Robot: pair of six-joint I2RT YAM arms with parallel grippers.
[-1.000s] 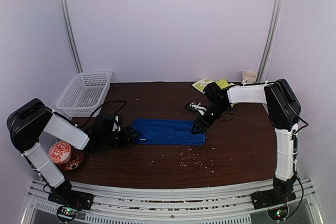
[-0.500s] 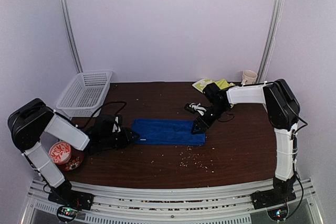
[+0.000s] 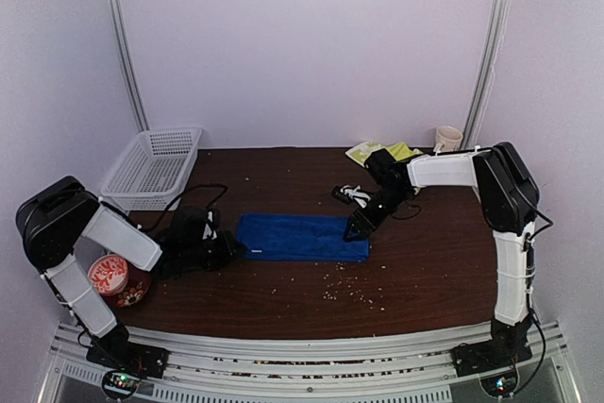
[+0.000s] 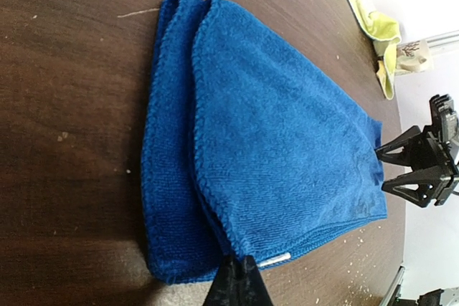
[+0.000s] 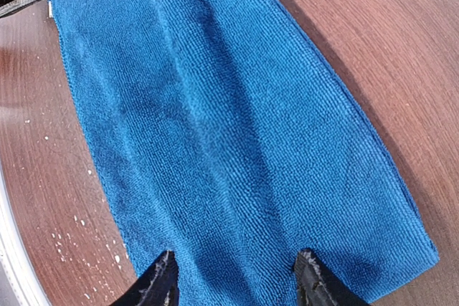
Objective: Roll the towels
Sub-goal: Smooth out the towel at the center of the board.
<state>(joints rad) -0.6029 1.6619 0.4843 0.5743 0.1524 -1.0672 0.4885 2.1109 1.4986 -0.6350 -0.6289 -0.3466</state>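
Note:
The blue towel (image 3: 302, 237) lies folded in a long strip mid-table, its upper layer's hem showing in the left wrist view (image 4: 272, 141). My left gripper (image 4: 240, 271) is shut, its tips pinched together on the hem at the towel's left end (image 3: 232, 245). At the right end, my right gripper (image 5: 237, 277) stands open, one fingertip (image 5: 161, 277) near the front long edge and the other about mid-width, pressing onto the cloth (image 3: 358, 228). The yellow-green towel (image 3: 379, 151) lies crumpled at the back right, also seen in the left wrist view (image 4: 376, 26).
A white basket (image 3: 151, 167) sits at the back left, a cup (image 3: 448, 138) at the back right. A red patterned bowl (image 3: 111, 276) is near the left arm. My right gripper's small black-and-white camera shows behind the towel. Crumbs (image 3: 349, 290) dot the front.
My left gripper has closed from open to shut at the towel's left end. The right arm and the towel have stayed put.

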